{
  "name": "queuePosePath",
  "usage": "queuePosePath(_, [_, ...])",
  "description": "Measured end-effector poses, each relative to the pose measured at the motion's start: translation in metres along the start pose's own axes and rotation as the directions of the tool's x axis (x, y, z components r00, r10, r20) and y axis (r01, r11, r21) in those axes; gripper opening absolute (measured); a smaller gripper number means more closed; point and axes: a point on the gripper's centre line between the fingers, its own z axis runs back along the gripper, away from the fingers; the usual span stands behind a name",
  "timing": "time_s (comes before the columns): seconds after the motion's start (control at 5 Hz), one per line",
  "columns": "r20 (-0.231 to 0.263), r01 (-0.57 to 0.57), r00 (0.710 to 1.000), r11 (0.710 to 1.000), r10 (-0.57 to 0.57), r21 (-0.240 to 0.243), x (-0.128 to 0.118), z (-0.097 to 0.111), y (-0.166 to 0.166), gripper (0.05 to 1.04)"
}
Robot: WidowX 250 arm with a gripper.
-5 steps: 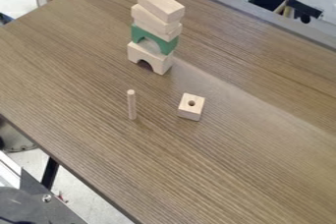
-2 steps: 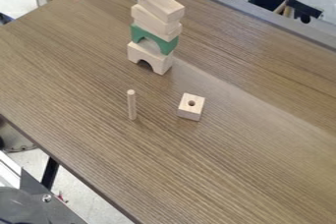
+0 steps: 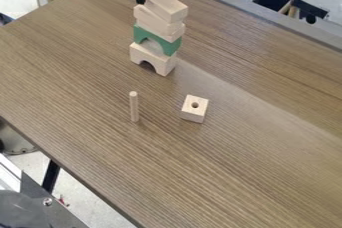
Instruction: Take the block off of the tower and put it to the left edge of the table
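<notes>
The single camera looks from above at a slant onto the brown wood-grain surface (image 3: 247, 157). It faces the tower of stacked pale wooden blocks with one green arched block (image 3: 157, 21), which stands above and left of the view's centre. From its high position, it shows both the top and the sides of the tower. It is near enough to make out the round hole in the small pale wooden block (image 3: 192, 114) below and right of the tower, yet far enough back to include pale floor (image 3: 98, 189) below left of the tower.
</notes>
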Motion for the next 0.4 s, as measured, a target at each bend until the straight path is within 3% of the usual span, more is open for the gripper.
queuePosePath(0.2, [0.003, 0.001, 1.000, 1.000, -0.001, 0.003, -0.0033, -0.0028, -0.0010, 0.690])
queuePosePath(0.4, [0.023, -0.015, 1.000, 1.000, 0.014, 0.021, -0.0042, -0.0024, -0.0006, 0.484])
